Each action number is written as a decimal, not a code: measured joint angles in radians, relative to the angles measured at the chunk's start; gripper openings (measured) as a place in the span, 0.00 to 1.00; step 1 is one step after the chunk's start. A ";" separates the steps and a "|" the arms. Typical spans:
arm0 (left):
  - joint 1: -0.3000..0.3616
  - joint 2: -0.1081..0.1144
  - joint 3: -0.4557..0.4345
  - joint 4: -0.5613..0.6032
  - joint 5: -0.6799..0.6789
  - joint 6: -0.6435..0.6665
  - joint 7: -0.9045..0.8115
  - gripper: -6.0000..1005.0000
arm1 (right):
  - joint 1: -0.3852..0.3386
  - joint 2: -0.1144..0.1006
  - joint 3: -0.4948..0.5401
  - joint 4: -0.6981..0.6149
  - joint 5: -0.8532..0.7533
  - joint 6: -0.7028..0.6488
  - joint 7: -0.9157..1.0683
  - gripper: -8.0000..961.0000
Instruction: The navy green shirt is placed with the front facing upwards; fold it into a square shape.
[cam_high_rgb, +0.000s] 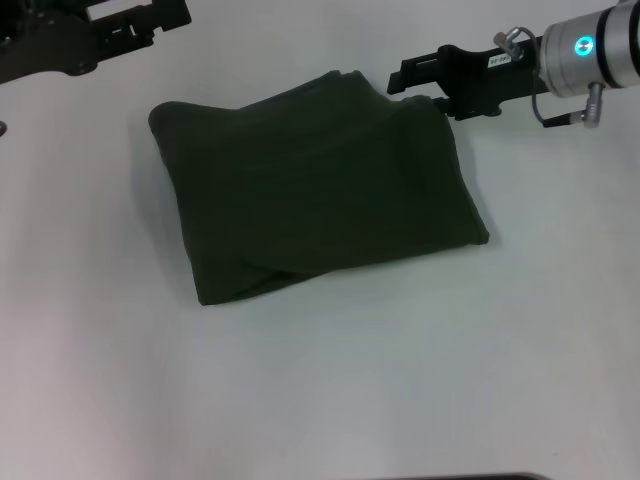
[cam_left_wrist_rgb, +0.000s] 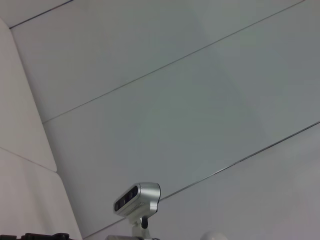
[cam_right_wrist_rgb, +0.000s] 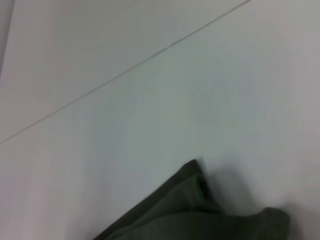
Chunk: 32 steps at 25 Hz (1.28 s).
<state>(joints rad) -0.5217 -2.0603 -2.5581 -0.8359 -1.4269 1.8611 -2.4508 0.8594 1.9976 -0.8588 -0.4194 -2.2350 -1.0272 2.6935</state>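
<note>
I am watching the right claw (cam_high_rgb: 412, 82), its finger gap impossible to judge, hovering at the far right corner of the folded shirt (cam_high_rgb: 320, 185) lying mid-table (cam_high_rgb: 450, 380), where pulling away could be snagging and undoing the fold.

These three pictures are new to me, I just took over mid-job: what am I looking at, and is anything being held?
A two-armed robot is folding a shirt on a white table. The head view looks down on it: the dark green shirt lies folded into a rough rectangle. The right gripper is at the shirt's far right corner; whether it holds the cloth cannot be told. The left gripper is off at the far left, away from the shirt. The left wrist view shows only a wall and a camera; the right wrist view shows a shirt corner.
</note>
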 joint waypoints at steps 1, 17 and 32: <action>0.000 0.000 0.000 0.001 0.000 0.000 0.000 0.61 | 0.003 0.003 0.000 0.007 0.006 0.006 -0.001 0.76; 0.001 0.000 -0.001 0.001 0.001 0.000 0.006 0.61 | 0.001 0.018 0.002 0.006 0.011 0.028 -0.064 0.54; 0.002 0.000 0.003 0.001 0.002 0.000 0.007 0.61 | 0.008 0.021 -0.005 -0.062 0.010 -0.013 -0.087 0.13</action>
<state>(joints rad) -0.5192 -2.0598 -2.5554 -0.8345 -1.4250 1.8606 -2.4439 0.8676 2.0185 -0.8637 -0.4812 -2.2249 -1.0398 2.6069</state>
